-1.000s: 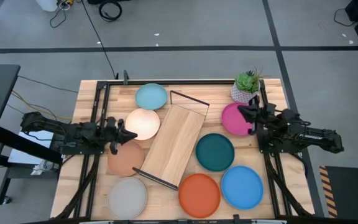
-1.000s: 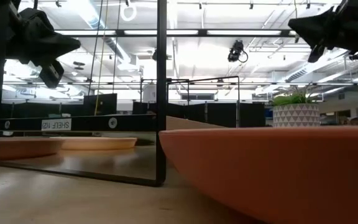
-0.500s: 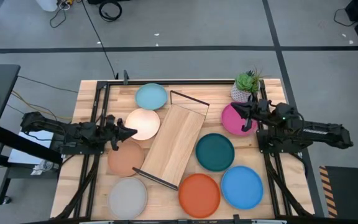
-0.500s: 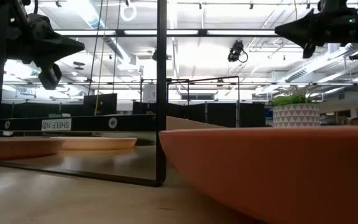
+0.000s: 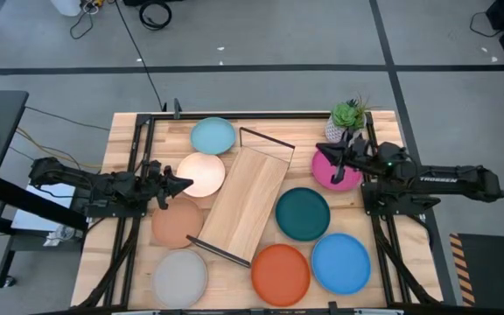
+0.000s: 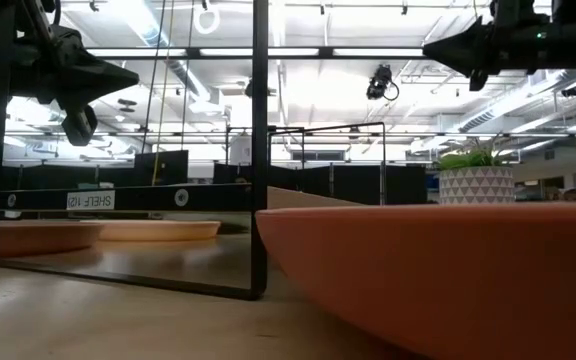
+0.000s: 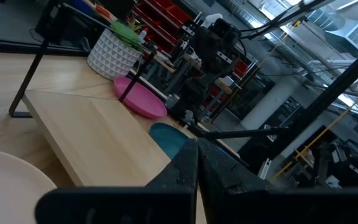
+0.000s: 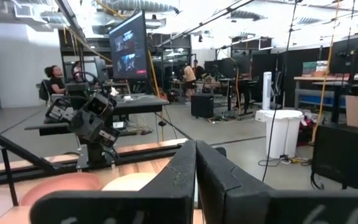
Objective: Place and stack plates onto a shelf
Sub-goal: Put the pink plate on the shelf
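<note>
In the high view the plates lie flat on the table around the shelf (image 5: 248,203): light blue (image 5: 213,136), cream (image 5: 204,174), tan (image 5: 177,224), grey (image 5: 180,277), magenta (image 5: 338,173), teal (image 5: 303,213), orange (image 5: 280,273) and bright blue (image 5: 340,262). The shelf's board lies slantwise with nothing on it. My left gripper (image 5: 187,183) hovers shut over the cream plate's left edge, pointing right. My right gripper (image 5: 322,150) hovers shut over the magenta plate's far left rim, pointing left. In the low view both the left gripper (image 6: 133,72) and the right gripper (image 6: 430,50) are well above the table.
A white plant pot (image 5: 344,127) stands at the far right corner, just behind the magenta plate and my right gripper. The shelf's black wire frames (image 5: 265,140) rise at its two short ends. Black rails run along the table's left and right sides.
My right gripper has moved toward the table's left and tipped up a little, reaching to the magenta plate's left rim. My left gripper has barely moved. No plate has moved.
</note>
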`<state>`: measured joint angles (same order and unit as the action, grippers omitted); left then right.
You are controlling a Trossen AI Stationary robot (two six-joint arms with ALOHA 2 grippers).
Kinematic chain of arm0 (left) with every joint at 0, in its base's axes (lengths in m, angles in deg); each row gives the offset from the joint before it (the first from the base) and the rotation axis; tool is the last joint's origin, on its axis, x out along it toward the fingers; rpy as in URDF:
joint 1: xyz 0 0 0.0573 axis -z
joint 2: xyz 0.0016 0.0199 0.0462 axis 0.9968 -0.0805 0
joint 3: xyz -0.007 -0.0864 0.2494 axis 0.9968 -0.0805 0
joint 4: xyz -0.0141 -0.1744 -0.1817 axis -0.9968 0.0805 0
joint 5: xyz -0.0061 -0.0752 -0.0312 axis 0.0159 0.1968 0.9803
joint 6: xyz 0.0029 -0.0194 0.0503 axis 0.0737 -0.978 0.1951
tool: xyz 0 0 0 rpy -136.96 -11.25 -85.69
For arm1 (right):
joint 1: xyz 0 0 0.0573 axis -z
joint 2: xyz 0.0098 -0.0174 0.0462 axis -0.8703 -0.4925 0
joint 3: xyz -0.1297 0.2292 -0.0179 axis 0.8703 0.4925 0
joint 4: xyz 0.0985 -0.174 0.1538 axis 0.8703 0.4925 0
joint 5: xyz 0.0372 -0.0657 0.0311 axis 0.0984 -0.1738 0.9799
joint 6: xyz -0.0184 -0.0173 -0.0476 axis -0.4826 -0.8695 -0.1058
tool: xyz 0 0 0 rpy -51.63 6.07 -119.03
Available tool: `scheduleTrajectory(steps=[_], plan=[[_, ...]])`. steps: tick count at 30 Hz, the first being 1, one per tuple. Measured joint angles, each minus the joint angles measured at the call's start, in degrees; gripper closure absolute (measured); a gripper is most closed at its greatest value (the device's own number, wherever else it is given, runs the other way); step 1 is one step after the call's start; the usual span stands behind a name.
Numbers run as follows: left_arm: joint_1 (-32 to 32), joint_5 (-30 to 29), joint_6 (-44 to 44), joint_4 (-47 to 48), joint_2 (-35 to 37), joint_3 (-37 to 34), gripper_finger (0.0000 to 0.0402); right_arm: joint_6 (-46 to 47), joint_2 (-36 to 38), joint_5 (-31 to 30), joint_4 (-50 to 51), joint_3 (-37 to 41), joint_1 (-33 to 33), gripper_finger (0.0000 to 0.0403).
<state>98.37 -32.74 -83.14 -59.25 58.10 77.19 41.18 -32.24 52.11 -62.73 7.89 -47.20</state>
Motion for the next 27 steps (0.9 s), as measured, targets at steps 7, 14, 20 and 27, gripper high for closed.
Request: scheduleTrajectory(steps=[7,14,20,27], plan=[[0.00,-3.66,0.02,-0.50,-0.01,0.00,0.0392,1.26,-0.15,2.57,0.68,0.00,0.00,0.0385],[-0.02,-8.15,0.04,-2.04,-0.02,0.00,0.0392,2.79,-2.75,2.11,17.89,-7.62,-0.02,0.0385],[-0.02,-13.76,3.57,-9.08,-0.01,0.00,0.0392,2.38,-9.65,0.78,33.22,-16.50,-0.04,0.0385],[-0.02,-13.96,13.32,-10.60,-0.02,0.00,0.0392,4.66,-20.02,2.77,39.47,-17.11,-1.98,0.0372]])
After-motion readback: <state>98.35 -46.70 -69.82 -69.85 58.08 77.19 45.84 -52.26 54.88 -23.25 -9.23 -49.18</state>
